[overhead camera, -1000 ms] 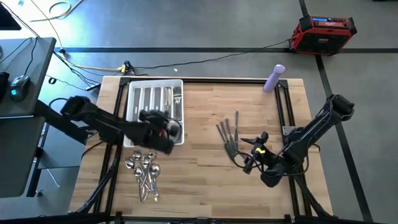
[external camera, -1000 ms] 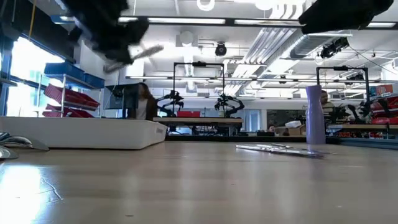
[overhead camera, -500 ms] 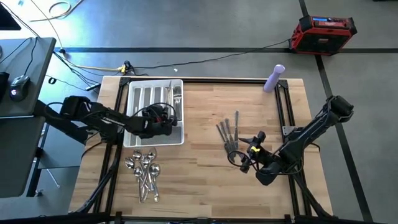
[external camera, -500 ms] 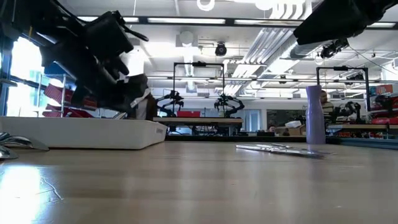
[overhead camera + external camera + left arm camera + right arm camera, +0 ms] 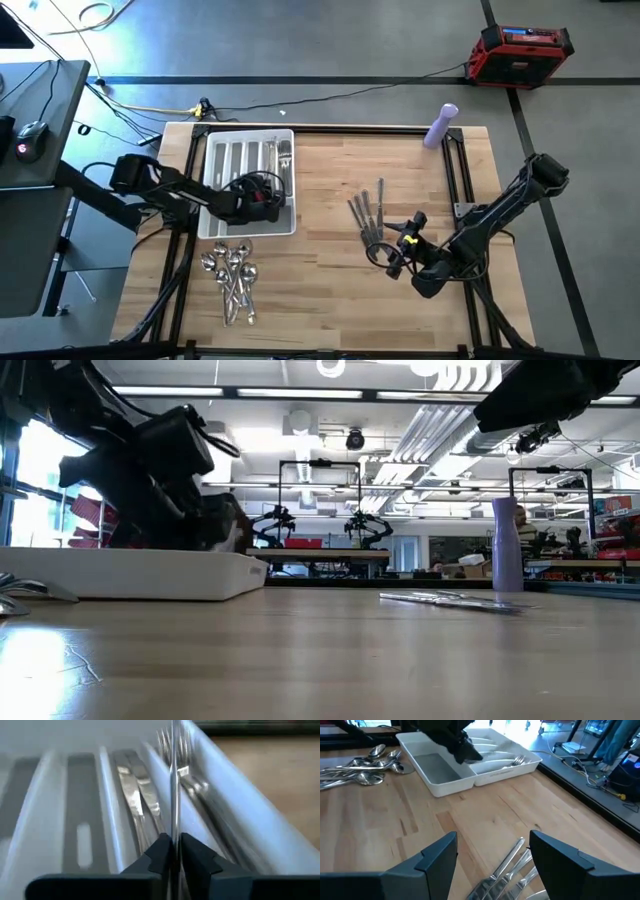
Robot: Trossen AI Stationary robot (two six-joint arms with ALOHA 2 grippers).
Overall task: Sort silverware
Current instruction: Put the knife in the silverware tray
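Observation:
The white tray stands at the table's far left; knives and forks lie in its right-hand compartments. My left gripper is down inside the tray, shut on one long thin silver piece, seen edge-on. Near the tray, spoons lie in a heap on the table. More silverware lies fanned out at the table's middle right. My right gripper hangs open just near of that fan, touching nothing. My left gripper pinches the thin silver piece between its two fingertips, at the end nearest the wrist. The fingers slant downward into the tray from its near left. The piece runs straight ahead along the tray, over the divider between knives and forks; whether its far end rests there I cannot tell.
A purple bottle stands at the far right corner. Black frame rails run along the table's sides. Bare wood lies between the tray and the right-hand silverware. A red case sits on the floor beyond the table.
My left gripper has dropped from well above the tray's near end down into the tray, rolling a little, and has carried the thin silver piece with it. My right gripper has stayed open above the table.

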